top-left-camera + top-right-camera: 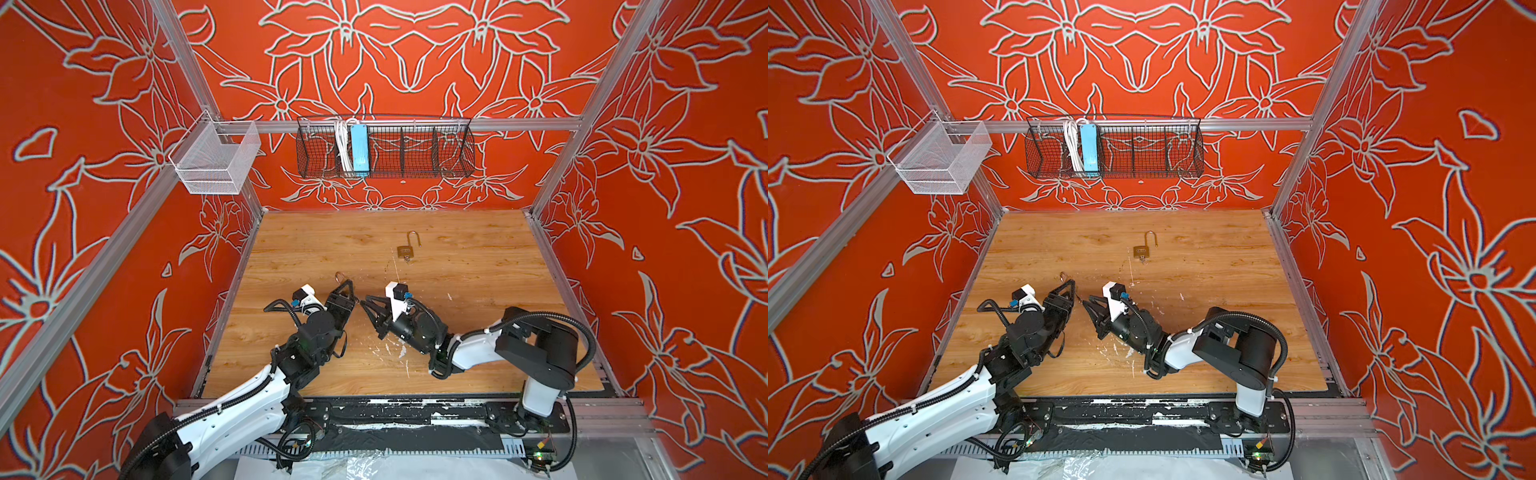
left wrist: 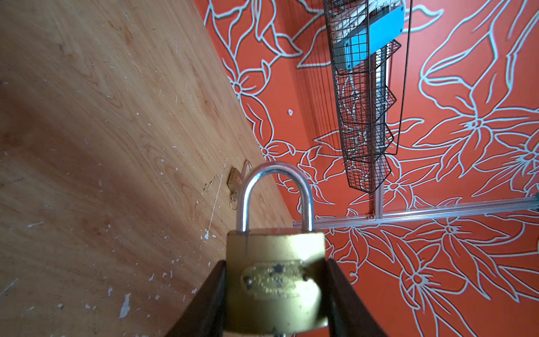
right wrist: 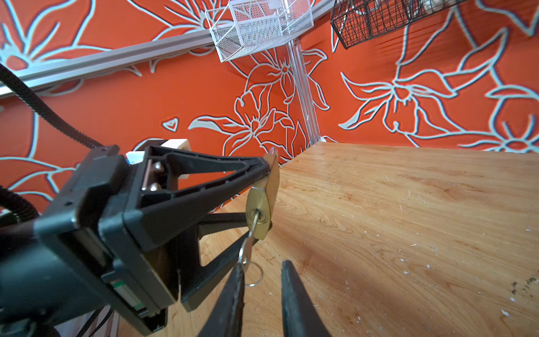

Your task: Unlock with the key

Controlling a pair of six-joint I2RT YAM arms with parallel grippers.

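Brass padlock [image 2: 274, 262], shackle shut, sits clamped by its body in left tool [image 1: 348, 286], off the tabletop [image 3: 408, 218], key [image 3: 248, 245] in keyhole. Right tool [image 3: 262, 264] part open, empty, key bow by one finger [image 3: 233, 291]. Centre bow in the gap, pinch firm, twist along key axis.

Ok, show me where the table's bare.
Bare: table right of the open padlock to its right edge, and the far-left corner. Crowded: near centre, where left claw, held padlock and right claw meet.
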